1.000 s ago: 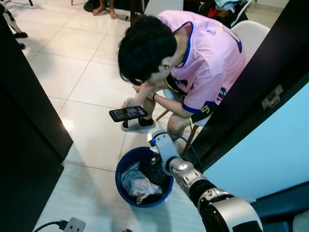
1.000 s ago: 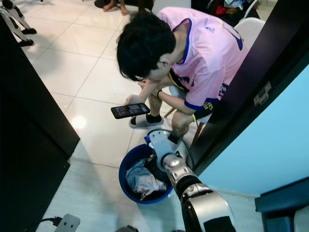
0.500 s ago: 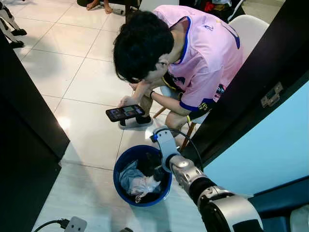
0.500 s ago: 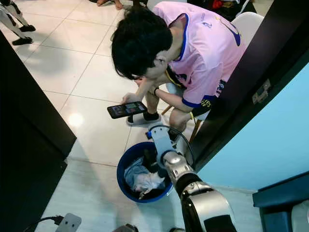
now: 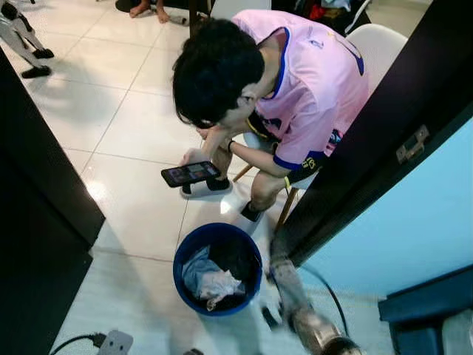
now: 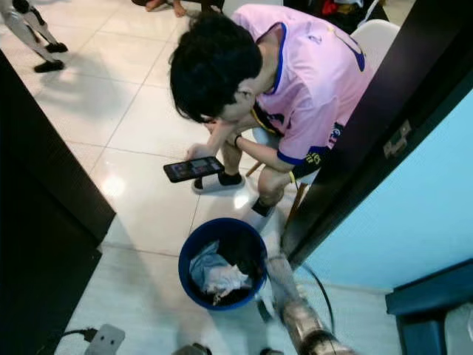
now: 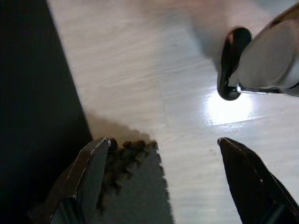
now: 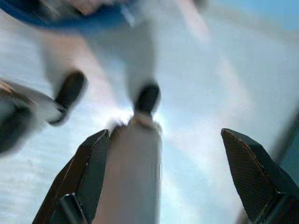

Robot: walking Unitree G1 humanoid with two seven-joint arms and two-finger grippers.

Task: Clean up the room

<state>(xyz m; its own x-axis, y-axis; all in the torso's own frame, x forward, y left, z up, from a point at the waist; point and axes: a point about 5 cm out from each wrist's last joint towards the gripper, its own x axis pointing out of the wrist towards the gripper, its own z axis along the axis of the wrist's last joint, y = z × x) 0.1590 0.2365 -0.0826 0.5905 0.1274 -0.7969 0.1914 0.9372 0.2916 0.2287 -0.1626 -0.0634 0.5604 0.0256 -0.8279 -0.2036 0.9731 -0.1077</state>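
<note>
Nearest, at the foot of the head views, the right gripper (image 5: 270,316) shows as a motion-blurred arm low beside the bin, off its rim and over the floor (image 5: 140,214); in its wrist view the two black fingers (image 8: 88,172) stand wide apart with nothing between them, only pale floor and a smear of blue past them. The left gripper (image 7: 163,177) hangs idle near a dark panel, its fingers (image 7: 91,172) likewise spread and empty over the tile. A white part of the left arm with a black cord shows above the floor at the lower left edge. Just beyond the right arm stands one blue bin (image 5: 181,255), upright on the tile, holding crumpled cloth (image 5: 207,279), pale blue and white against darker stuff; how many separate pieces there are I cannot tell. By my reading the drop into the bin is done and the arm is clear of it, so the next move calls for finding another loose item, with care not to swing toward the person. Past the bin, one person (image 5: 295,89) in a pink shirt sits bent forward on a white chair (image 5: 380,48), holding one dark phone (image 5: 191,174) above the floor. A dark door (image 5: 384,140) stands to the right. Farthest off, someone's bare feet (image 5: 148,9) rest at the top edge.
</note>
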